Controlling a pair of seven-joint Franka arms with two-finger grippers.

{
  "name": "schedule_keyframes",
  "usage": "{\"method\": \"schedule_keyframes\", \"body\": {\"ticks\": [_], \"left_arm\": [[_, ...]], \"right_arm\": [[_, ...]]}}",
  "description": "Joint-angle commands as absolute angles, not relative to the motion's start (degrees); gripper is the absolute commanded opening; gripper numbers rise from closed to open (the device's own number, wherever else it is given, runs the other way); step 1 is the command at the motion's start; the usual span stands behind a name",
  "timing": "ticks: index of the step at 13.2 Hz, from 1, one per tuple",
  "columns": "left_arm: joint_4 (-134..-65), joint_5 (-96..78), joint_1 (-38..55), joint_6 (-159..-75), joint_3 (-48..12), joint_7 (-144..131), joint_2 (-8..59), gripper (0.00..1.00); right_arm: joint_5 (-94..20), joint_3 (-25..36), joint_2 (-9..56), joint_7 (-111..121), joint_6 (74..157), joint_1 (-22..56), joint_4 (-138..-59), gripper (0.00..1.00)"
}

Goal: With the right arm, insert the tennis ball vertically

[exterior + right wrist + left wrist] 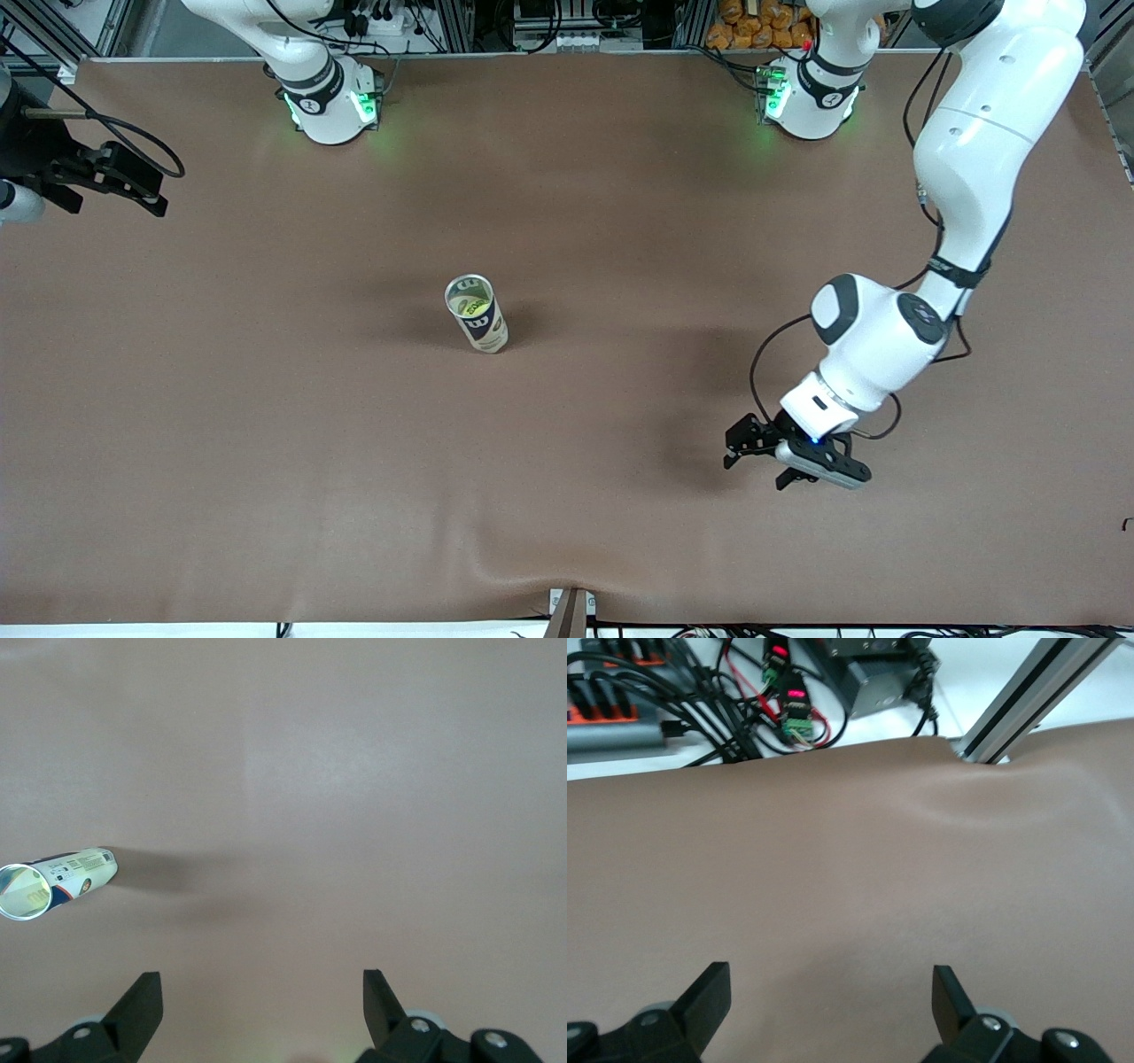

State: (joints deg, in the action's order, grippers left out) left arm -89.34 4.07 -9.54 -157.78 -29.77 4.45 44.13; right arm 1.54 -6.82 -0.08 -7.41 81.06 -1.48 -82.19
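A: Where is the ball?

B: The ball [479,308] sits inside the can [477,314], which stands upright near the middle of the table [266,399], its mouth open to the top. You can see yellow through the rim.

A: And the right arm?

B: It comes from its base at the top edge and swings out toward its own end of the table. The right gripper [133,182] hangs there at the picture's edge, well apart from the can. In its wrist view the 2 fingers [142,1001] stand wide, with nothing between them, and the can [55,883] shows off to one side over bare cloth.

A: The left arm?

B: It rises high from its base, folds at the elbow, and bends down with the wrist angled toward the camera's side of the table. The left gripper [766,452] hovers low over the table at the left arm's end, jaws spread and bare. Its wrist view shows both fingers [713,997] apart above plain cloth.
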Motion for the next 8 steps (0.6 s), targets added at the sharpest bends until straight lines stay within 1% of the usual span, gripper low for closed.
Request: {"method": "schedule_keyframes", "body": {"ticks": [1, 3, 5, 8], "left_arm": [[-83.87, 5.01, -9.14, -145.67, -27.52, 3.08, 42.72, 1.00], [-83.41, 5.01, -9.23, -142.31, -26.72, 3.08, 41.06, 1.00], [-83.23, 5.10, -8.62, -135.56, -24.36, 3.16, 37.64, 1.00], [-83.32, 7.62, -9.22, -127.12, -23.91, 3.16, 32.62, 1.00]], "right_arm": [[1.76, -7.29, 0.62, -7.03, 80.86, -2.46, -80.77, 1.00], [1.76, -7.29, 0.79, -7.03, 81.21, -2.37, -80.77, 1.00], [1.76, -7.29, 0.79, -7.03, 81.30, -2.37, -80.77, 1.00], [1.76, -7.29, 0.79, -7.03, 82.00, -2.37, -80.86, 1.00]]}}
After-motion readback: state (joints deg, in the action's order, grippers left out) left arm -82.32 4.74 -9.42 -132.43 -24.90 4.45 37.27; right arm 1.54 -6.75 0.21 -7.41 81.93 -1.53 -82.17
